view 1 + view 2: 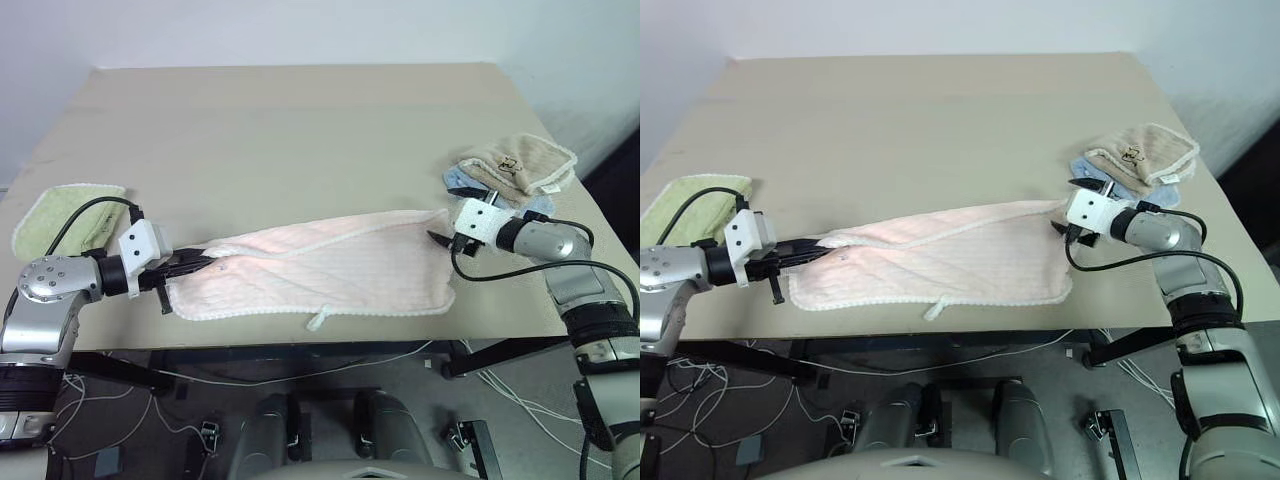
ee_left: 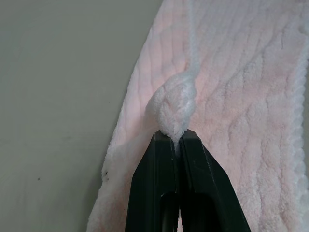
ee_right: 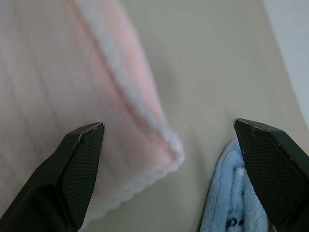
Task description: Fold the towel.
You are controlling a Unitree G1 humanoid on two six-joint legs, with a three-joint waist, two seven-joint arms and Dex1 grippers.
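**Along the near edge, pink towel pinched at its left end**

At the left edge of the surface (image 1: 300,110) lies a light green folded towel (image 1: 62,215). Just beside it the left end effector (image 1: 195,265) is clamped tight on a bunched bit of the towel (image 1: 330,270), its two black fingers (image 2: 164,183) pressed together around the white trim. From that pinch the pale pink towel runs with its long axis parallel to the near edge, left end toward the green towel, right end toward the right edge. A small white tag (image 1: 318,320) hangs at its near hem. At the towel's far right corner the right end effector (image 3: 169,164) stands wide apart, gripping nothing. Beyond it, near the right edge, a beige folded towel (image 1: 515,160) rests on a blue one (image 3: 236,203).
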